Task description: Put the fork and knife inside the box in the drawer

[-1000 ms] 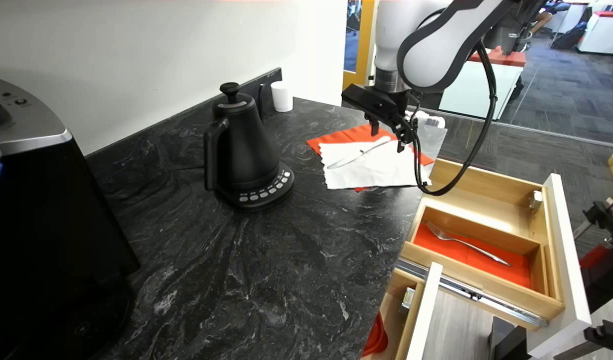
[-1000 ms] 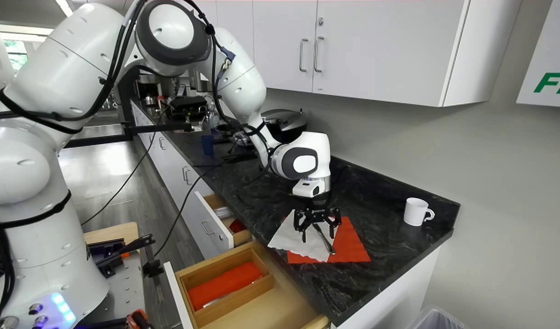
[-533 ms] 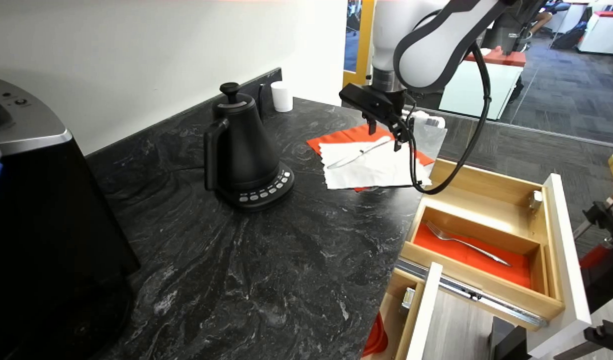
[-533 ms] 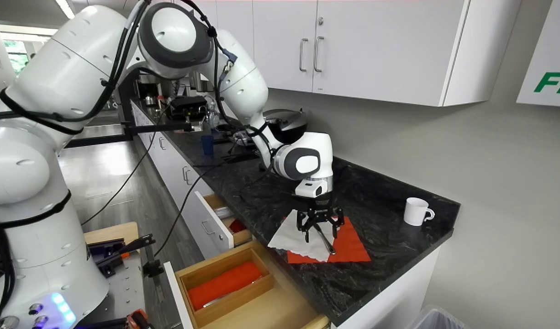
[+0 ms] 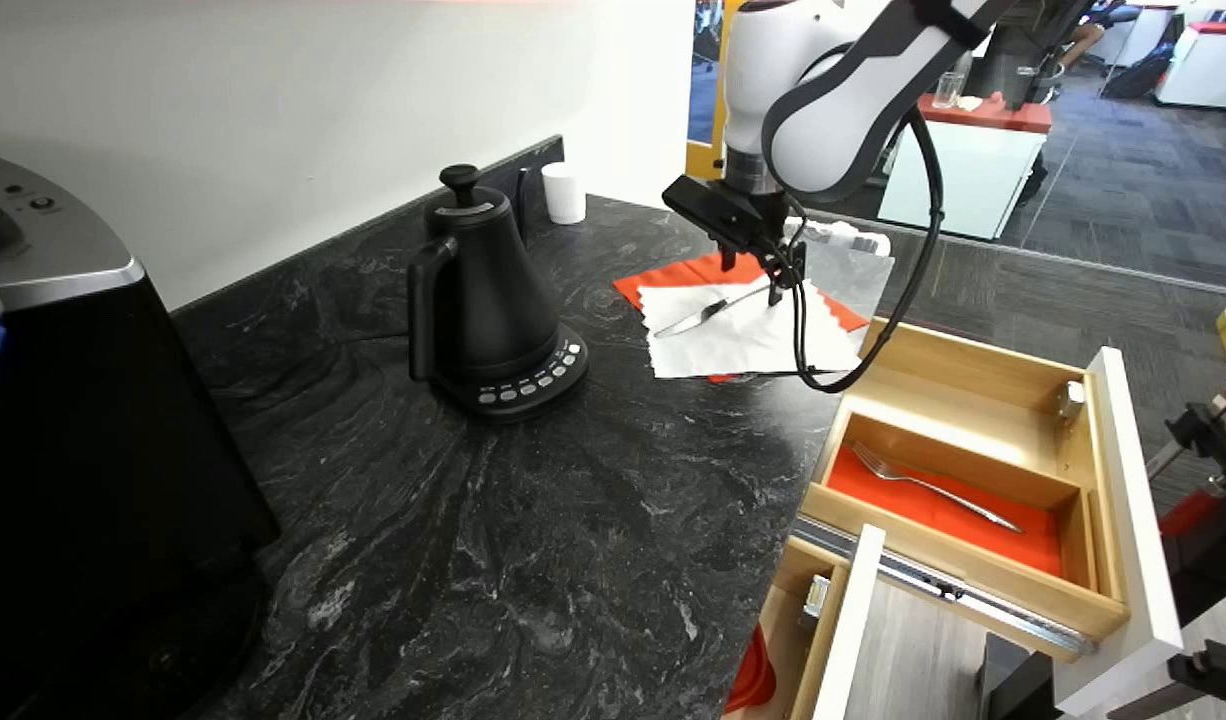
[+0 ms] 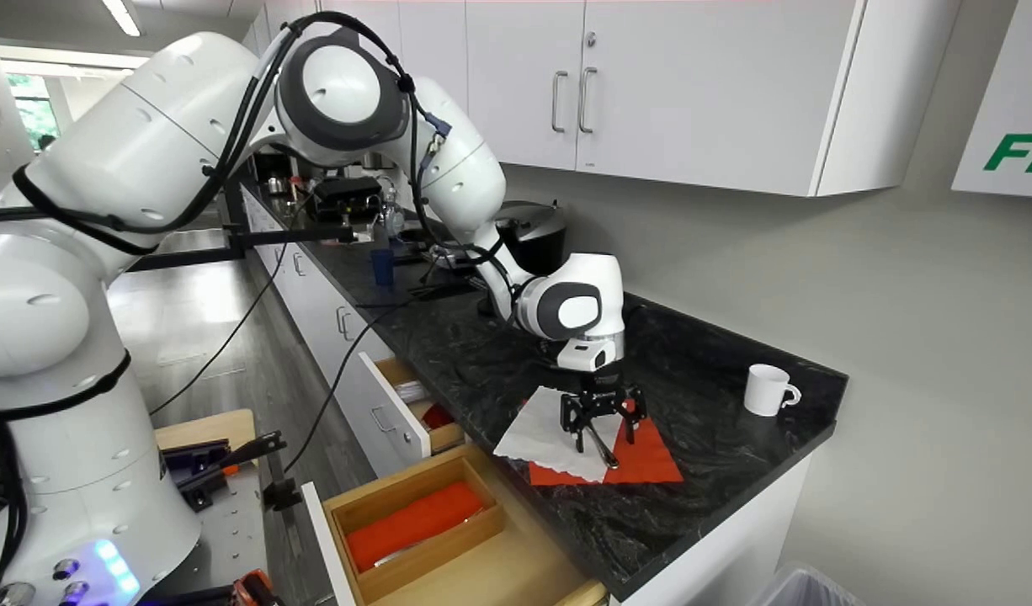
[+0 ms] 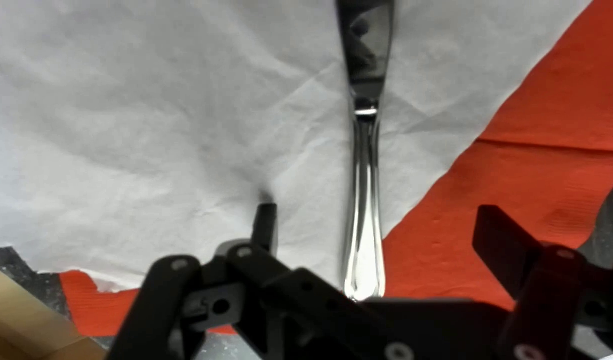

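On a white paper napkin [image 7: 161, 125] over red ones lies the silvery knife [image 7: 365, 190], handle towards my gripper in the wrist view. My gripper [image 7: 377, 206] is open above the napkins, one finger on each side of the knife handle, with the handle nearer the left finger. In both exterior views the gripper [image 6: 605, 439] hangs low over the knife [image 5: 685, 323]. The fork [image 5: 938, 488] rests on the red bottom of the wooden box [image 5: 973, 458]. That box sits inside the pulled-out drawer [image 5: 973, 398]; its far side shows in an exterior view as a wooden wall [image 6: 449, 540].
A black kettle [image 5: 493, 280] and a white mug [image 6: 767, 391] stand on the dark countertop [image 5: 533, 560]. Beside the drawer, another drawer [image 6: 390, 421] is partly out. The arm's cable [image 5: 918, 290] loops down near the counter edge above the drawer.
My gripper has come down slightly and shifted sideways over the knife, towards the mug's side. It has stayed open. The knife, fork, box and drawer have not moved.
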